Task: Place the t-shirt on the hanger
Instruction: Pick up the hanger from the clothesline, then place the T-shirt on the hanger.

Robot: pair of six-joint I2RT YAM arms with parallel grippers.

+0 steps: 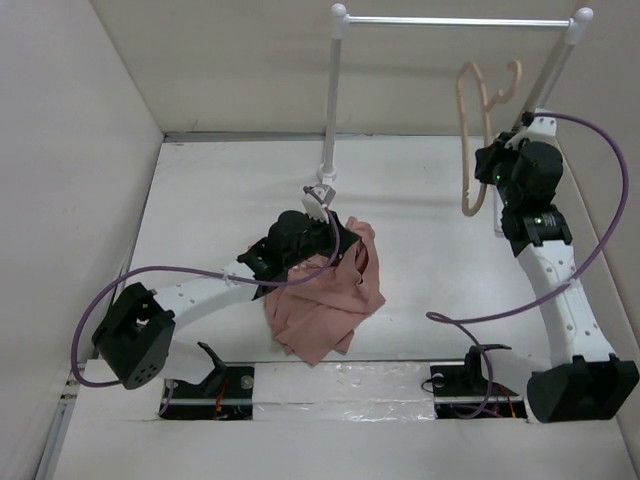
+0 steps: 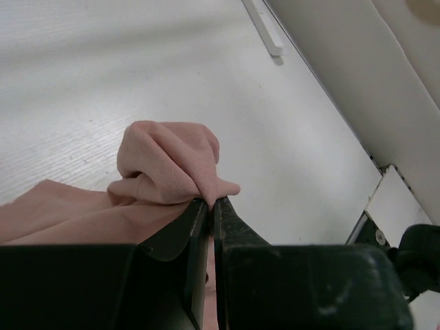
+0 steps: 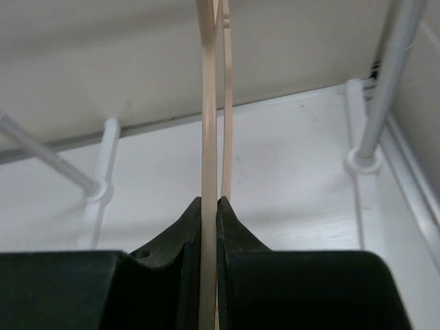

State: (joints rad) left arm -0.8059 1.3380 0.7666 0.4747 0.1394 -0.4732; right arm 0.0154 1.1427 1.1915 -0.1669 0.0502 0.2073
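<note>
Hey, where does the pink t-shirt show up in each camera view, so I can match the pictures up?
Top external: the crumpled pink fabric t-shirt lies at centre, on the white table.
Left wrist: lower left, a fold pinched in the left gripper.
Right wrist: not in it; the right gripper clamps the thin beige hanger.
Shared landmark: the white tubular rail stand, top external and right wrist.

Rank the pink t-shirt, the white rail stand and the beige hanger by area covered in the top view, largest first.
1. crumpled pink fabric t-shirt: the broadest patch.
2. white tubular rail stand: long but thin.
3. thin beige curved hanger: smallest.
The stand and hanger are raised nearer the camera, so their true sizes are unsure.
</note>
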